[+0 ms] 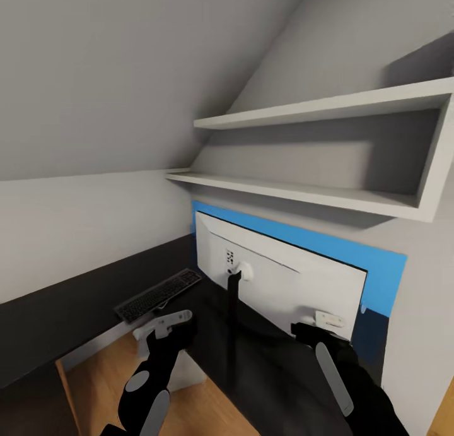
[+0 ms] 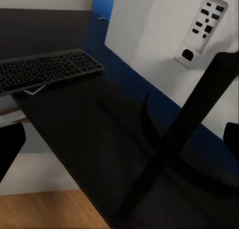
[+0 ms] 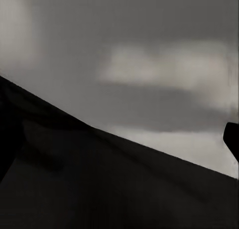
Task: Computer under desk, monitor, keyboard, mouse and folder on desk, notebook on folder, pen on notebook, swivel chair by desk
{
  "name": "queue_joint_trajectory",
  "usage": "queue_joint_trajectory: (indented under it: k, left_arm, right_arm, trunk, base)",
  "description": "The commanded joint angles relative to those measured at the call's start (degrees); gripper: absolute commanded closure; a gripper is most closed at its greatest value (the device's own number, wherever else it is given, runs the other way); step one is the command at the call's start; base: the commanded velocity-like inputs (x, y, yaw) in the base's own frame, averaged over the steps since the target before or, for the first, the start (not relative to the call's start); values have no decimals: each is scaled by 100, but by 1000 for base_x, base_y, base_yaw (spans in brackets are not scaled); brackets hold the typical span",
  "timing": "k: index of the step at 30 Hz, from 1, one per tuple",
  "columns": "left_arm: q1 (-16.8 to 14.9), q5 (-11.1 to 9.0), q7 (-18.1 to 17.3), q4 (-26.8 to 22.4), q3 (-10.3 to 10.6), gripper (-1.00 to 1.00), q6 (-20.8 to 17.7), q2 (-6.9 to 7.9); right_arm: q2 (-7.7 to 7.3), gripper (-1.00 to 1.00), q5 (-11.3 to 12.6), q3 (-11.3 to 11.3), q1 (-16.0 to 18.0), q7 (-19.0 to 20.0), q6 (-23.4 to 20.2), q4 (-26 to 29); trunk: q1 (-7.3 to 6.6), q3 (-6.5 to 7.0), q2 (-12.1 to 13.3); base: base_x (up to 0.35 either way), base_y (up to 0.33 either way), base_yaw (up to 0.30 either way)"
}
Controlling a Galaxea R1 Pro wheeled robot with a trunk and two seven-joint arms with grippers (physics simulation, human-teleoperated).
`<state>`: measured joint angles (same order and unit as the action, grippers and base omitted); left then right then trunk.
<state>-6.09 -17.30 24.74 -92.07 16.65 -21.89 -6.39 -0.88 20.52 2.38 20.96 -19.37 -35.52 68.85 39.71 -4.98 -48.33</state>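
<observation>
Both arms occupy the near foreground of the head view: left gripper [image 1: 165, 327] hangs at the desk's front edge beside the stand, right gripper [image 1: 323, 325] sits close against the lower back panel of the monitor [image 1: 296, 284]; whether either pair of jaws is spread or closed cannot be told from these views. Monitor: wide, pale grey-white back turned toward the robot, resting on the desk [image 1: 75, 303] by its thin black stand [image 1: 232, 310], the port panel [image 2: 204, 30] plain in the left wrist view. Keyboard [image 1: 159, 294]: slim, black, lying on the desk near the monitor's left end, just apart from it, one corner close to the desk's front edge. Blue wall panel [image 1: 384, 272] behind the screen; two white shelves [image 1: 328, 108] above. Step in hand, as judged: settling the monitor on the desk, possibly turning its screen to face the room. Handling note: grip the panel at both sides, keep the base flat on the desk, pivot slowly about the stand, and hold the left arm clear of the keyboard so it is not swept off the edge.
</observation>
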Motion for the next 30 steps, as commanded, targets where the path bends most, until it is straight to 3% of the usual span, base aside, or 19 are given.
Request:
queue_joint_trajectory:
  k: [1, 7, 30]
  left_arm:
    - [-6, -54, 49, -10, 6, -100, -17, 4]
    - [-6, -54, 49, -12, 5, -100, -17, 23]
    - [-6, -54, 49, -13, 5, -100, -17, 24]
  right_arm:
    - [-8, -100, 49, 21, 5, -59, -13, 6]
    - [-8, -100, 49, 26, 5, -59, -17, 6]
    - [-6, -100, 46, 27, 5, -59, -8, 6]
  trunk:
    - [3, -10, -7]
    - [3, -10, -7]
    - [3, -13, -7]
  base:
    - [141, -324, 0]
    - [78, -238, 0]
    - [0, -64, 0]
